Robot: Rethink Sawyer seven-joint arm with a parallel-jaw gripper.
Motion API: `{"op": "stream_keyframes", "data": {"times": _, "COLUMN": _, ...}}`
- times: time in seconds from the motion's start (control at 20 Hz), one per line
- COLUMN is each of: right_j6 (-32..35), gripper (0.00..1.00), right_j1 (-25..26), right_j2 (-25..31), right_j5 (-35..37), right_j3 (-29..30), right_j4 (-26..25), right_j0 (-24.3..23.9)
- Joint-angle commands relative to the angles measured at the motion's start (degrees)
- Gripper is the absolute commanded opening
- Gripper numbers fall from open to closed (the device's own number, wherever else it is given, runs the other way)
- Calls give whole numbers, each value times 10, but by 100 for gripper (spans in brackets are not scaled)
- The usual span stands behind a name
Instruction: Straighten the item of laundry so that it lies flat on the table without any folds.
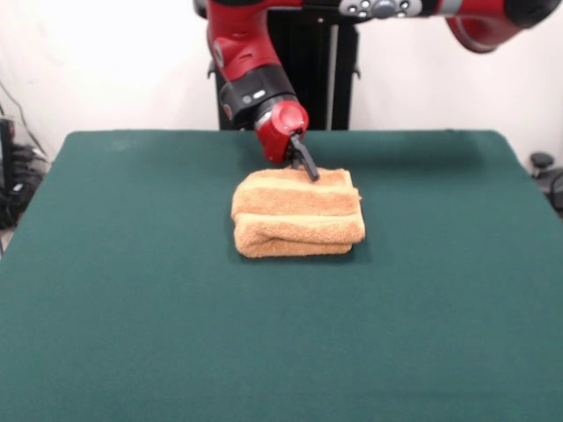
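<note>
An orange-tan terry towel point(297, 214) lies folded in a thick bundle near the middle of the dark green table point(281, 334), a little toward the far side. Its layers stack up, with a rolled fold along the near edge. The red and black arm comes down from the top. My gripper point(308, 167) points down at the towel's far top edge, near its middle, and touches or nearly touches the cloth. I cannot tell whether it is open or shut.
The robot's black pedestal point(312, 70) stands behind the table's far edge. Cables and dark gear point(18, 176) sit off the table at the left, and a dark object point(545, 171) at the right edge.
</note>
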Motion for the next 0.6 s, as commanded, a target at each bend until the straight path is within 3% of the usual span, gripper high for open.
{"op": "stream_keyframes", "data": {"times": 0.05, "right_j6": -27, "gripper": 100, "right_j1": 39, "right_j2": 70, "right_j5": 17, "right_j3": -121, "right_j4": 9, "right_j0": 30}}
{"op": "stream_keyframes", "data": {"times": 0.6, "right_j6": -28, "gripper": 100, "right_j1": 33, "right_j2": 79, "right_j5": 61, "right_j3": -126, "right_j4": 14, "right_j0": 39}}
